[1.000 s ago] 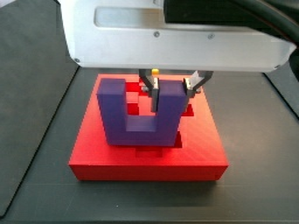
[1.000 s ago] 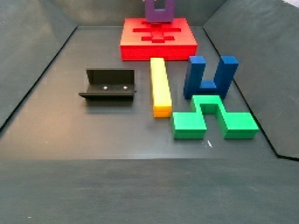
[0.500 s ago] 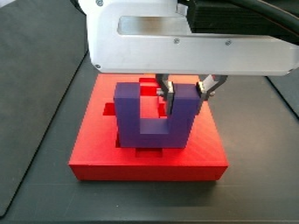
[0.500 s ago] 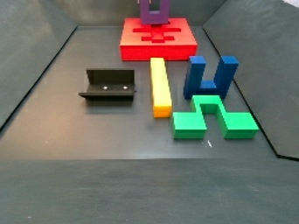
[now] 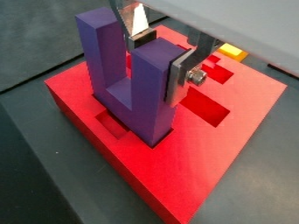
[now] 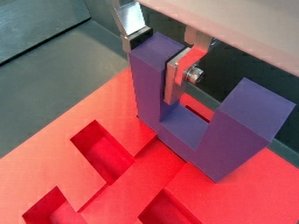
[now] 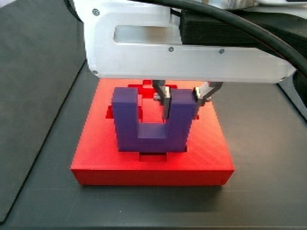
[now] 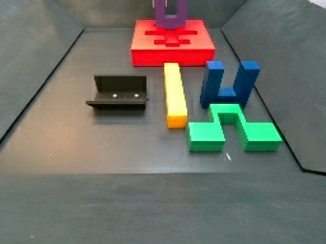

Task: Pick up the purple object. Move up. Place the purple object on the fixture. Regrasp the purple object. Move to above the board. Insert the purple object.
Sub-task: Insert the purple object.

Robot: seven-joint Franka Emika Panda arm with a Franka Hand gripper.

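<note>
The purple object (image 7: 149,128) stands upright with its prongs up, its base bar down at a dark recess in the red board (image 7: 96,154). My gripper (image 7: 180,97) is shut on one prong, and both wrist views show the silver fingers (image 5: 179,75) (image 6: 174,77) pressed flat against that prong's sides. The purple object (image 5: 121,80) (image 6: 201,131) seems to sit slightly into the recess; how deep is unclear. In a side view only the purple object (image 8: 170,11) shows above the board (image 8: 147,43), with the gripper cut off by the frame edge. The black fixture (image 8: 117,93) stands bare.
A yellow bar (image 8: 174,93) lies in front of the board. A dark blue U-shaped block (image 8: 230,81) stands to its right, with a green block (image 8: 234,129) in front of it. Other cross and bar recesses (image 6: 111,157) lie open in the board.
The gripper has carried the purple object slightly sideways over the board and lowered it, so its base now meets the recess.
</note>
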